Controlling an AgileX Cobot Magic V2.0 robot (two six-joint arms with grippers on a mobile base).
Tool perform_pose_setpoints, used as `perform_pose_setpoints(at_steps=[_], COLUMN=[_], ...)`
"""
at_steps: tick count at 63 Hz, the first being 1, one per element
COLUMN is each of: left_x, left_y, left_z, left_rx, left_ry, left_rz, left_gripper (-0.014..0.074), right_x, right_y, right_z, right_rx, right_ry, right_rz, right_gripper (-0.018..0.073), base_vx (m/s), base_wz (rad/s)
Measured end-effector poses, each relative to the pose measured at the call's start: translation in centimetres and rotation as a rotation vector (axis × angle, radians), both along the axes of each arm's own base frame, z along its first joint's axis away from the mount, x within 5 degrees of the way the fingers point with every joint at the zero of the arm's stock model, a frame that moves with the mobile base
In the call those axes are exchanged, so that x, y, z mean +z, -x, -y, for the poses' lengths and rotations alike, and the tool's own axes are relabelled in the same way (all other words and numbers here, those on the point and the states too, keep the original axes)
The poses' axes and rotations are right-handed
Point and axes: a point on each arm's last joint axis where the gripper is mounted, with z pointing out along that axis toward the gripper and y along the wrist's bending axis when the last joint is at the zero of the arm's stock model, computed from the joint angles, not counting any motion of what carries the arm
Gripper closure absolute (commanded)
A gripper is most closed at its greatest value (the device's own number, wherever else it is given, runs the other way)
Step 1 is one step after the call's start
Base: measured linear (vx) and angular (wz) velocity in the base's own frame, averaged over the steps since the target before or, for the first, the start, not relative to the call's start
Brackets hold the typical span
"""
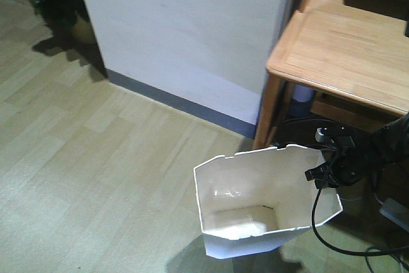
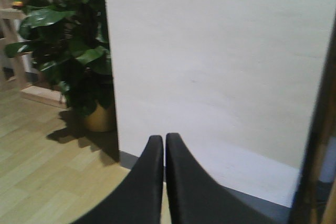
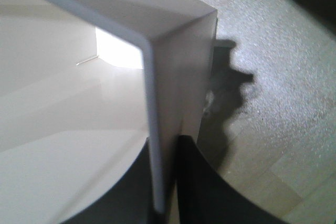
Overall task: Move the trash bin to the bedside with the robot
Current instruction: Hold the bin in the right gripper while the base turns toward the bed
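One claw does all the work here: the right claw is clamped on the thin side wall of the trash bin, and the right wrist view shows that white wall pinched edge-on, one finger inside and one outside. The left claw is pressed closed on nothing, pointing at the white wall and a potted plant that stands well apart from the tabletop. The bin hangs above the floor near the tabletop's front leg, below its near corner, and the bed is in no view, so I judge the haul to the bedside has barely begun. Now the worries. A one-sided pinch on such flimsy plastic could let the wall flex and slide out of the grip, or let the bin swing and tip as it is carried. The bin's rear corner is close to the tabletop leg and could catch on it during a turn. A black cable loops down under the tabletop's edge, right against the bin, and might snag or tug. As for contents, the bin looks empty; a pale patch on its bottom may be glare or a scrap, and I cannot tell which.
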Motion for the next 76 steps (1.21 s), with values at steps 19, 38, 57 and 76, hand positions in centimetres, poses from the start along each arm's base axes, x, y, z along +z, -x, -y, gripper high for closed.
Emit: perform_pose_setpoints(at_steps=[19,38,57,76], left_x=[0.0,0.0,0.0,0.0], left_y=[0.0,0.0,0.0,0.0], left_z=[0.0,0.0,0.0,0.0], left_rx=[0.0,0.0,0.0,0.0], left_ry=[0.0,0.0,0.0,0.0], left_rz=[0.0,0.0,0.0,0.0], left_gripper=[0.0602,0.0602,0.0602,0.0602], right_x=[-0.01,0.0,0.02,0.02], right_y=[-0.02,-0.02,0.03,0.03], right_z=[0.03,0.02,-0.18,-0.19], right_rx=[-0.001,-0.002,0.005,0.005], right_ry=[0.004,0.003,-0.009,-0.01], right_rz=[0.002,0.001,-0.004,-0.004], right_gripper=[0.0565,0.0565,0.0565,0.0565], base_vx=[0.02,0.05,0.1,0.15], base_wz=[0.48,0.62,0.53,0.4])
